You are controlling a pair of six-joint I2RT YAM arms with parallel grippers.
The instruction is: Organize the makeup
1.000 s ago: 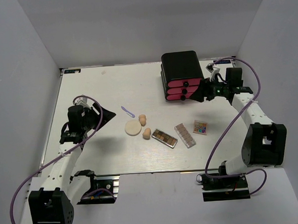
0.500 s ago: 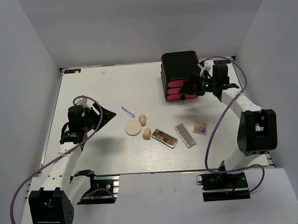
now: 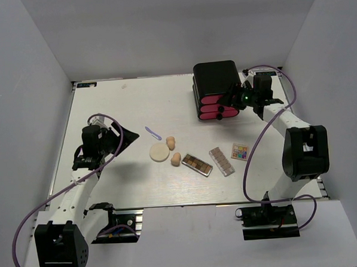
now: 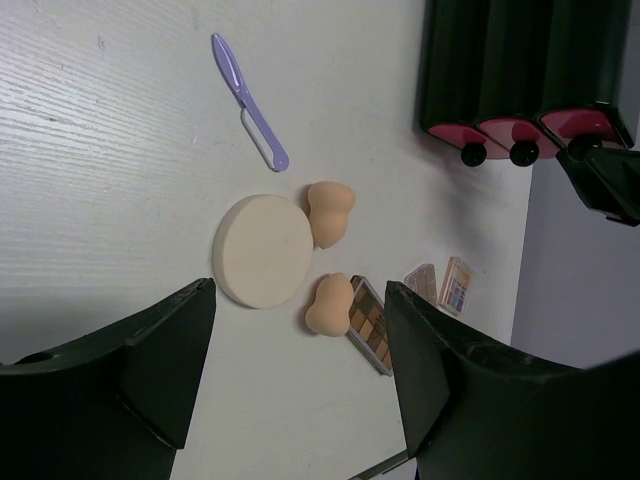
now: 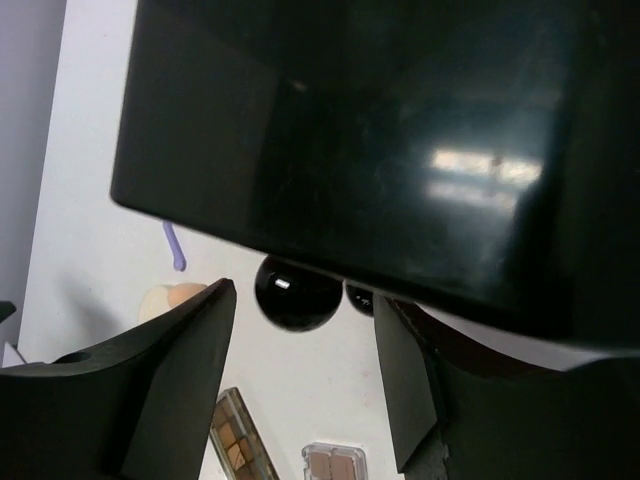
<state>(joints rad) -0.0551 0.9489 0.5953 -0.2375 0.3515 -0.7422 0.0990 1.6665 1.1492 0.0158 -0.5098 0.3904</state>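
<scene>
Cream round puff (image 4: 262, 250) lies flat beside two beige sponges (image 4: 330, 212); both jaws gape empty.

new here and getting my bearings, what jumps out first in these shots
The black box with pink drawers at the far right, the right gripper open at a drawer knob. Then the makeup lying in the middle: a round puff, two beige sponges, a lavender stick, a brown palette, a clear palette and a colourful palette.

- The right gripper (image 3: 225, 106) is being swung leftward from beside the black box (image 3: 215, 78) onto its pink drawer fronts.
- Its spread fingers are being brought up to a black drawer knob (image 5: 297, 293).
</scene>
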